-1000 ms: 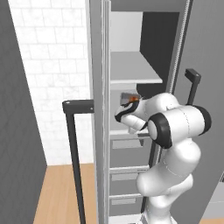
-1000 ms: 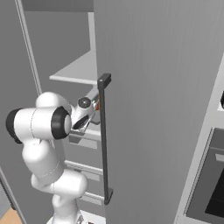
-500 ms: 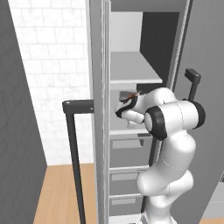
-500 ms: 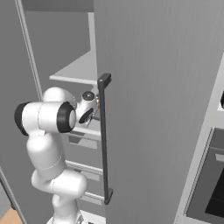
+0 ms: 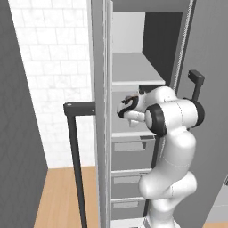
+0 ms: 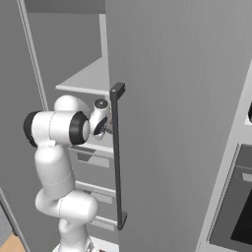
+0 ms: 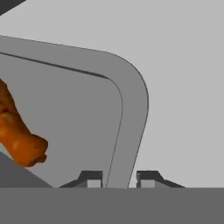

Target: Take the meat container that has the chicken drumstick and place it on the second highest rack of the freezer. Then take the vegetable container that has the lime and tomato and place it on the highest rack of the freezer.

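1. In the hand view, the gripper (image 7: 118, 179) sits at the bottom centre of the frame, its two dark fingertips (image 7: 90, 178) standing on either side of the rim of the meat container (image 7: 131, 113); the jaws are open around that rim.
2. The container's grey rim curves from the upper left of the hand view, round a corner at centre right, and down between the fingertips.
3. The chicken drumstick (image 7: 17, 135) lies inside the container at the left edge of the hand view, orange-brown, with its knobby end pointing toward lower centre.
4. Pale grey shelf surface (image 7: 183, 87) lies beyond the container rim in the upper right of the hand view.
5. In the left base view, the white arm (image 5: 171, 147) rises from the lower right and bends at centre frame, with the hand (image 5: 129, 108) reaching into the freezer (image 5: 133, 67) just below the upper shelf (image 5: 131, 73).
6. A small orange-brown patch shows at the hand in that view, between the wrist and the edge of the door (image 5: 101, 111).
7. The door's dark handle (image 5: 75, 156) stands at lower left of the left base view, in front of the white brick wall (image 5: 49, 67).
8. In the right base view, the arm's elbow (image 6: 54, 128) is at centre left and the hand (image 6: 101, 118) passes behind the grey door (image 6: 177, 123), beside its dark vertical handle (image 6: 117, 157).
9. Drawer fronts (image 6: 93, 157) stack below the hand in the right base view.
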### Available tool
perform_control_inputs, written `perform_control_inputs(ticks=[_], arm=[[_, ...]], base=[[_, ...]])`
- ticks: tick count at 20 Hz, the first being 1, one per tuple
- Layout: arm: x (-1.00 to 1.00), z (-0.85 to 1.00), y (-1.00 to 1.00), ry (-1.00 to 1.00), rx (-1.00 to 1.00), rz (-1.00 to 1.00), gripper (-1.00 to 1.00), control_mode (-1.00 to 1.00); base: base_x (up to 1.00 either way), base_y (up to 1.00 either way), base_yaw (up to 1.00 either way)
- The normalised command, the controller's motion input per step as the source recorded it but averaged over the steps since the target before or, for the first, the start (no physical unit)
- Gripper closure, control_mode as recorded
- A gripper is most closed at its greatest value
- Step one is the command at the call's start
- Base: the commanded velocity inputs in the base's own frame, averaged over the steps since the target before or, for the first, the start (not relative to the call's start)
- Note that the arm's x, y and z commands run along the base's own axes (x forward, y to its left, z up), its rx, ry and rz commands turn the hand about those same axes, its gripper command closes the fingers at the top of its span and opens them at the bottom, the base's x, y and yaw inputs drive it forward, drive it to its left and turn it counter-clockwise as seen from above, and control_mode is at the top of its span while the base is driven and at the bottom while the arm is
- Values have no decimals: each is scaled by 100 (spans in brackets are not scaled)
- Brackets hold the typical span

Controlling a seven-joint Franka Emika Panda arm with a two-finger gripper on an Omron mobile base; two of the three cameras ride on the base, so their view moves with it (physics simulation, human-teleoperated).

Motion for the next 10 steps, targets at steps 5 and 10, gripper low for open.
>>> perform_control_inputs(ticks=[5,10], arm=[[2,-5,1,0,-1,0,100,-100],[0,0,0,0,0,0,-100,-100]], base=[[0,0,0],[0,0,0]])
